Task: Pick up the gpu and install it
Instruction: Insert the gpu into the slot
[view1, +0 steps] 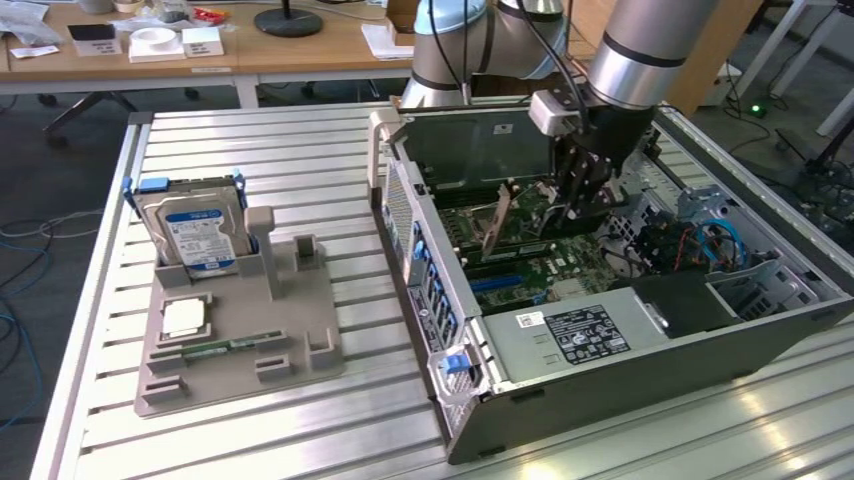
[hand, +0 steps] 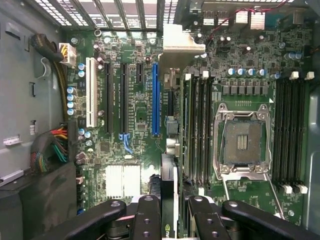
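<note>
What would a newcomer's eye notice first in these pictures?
The arm's fingers grip the gpu edge-on over the motherboard inside the open computer case. On the exterior view's left, a hard drive stands upright in a grey holder.

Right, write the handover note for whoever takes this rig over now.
Gripper: jaws shut on the graphics card, down inside the open computer case.
Card: held on edge over the motherboard, close beside the long blue slot.
Done: the card is picked up and brought into the case.
Left: the card is not seen pressed into a slot, so the install is not finished.
</note>
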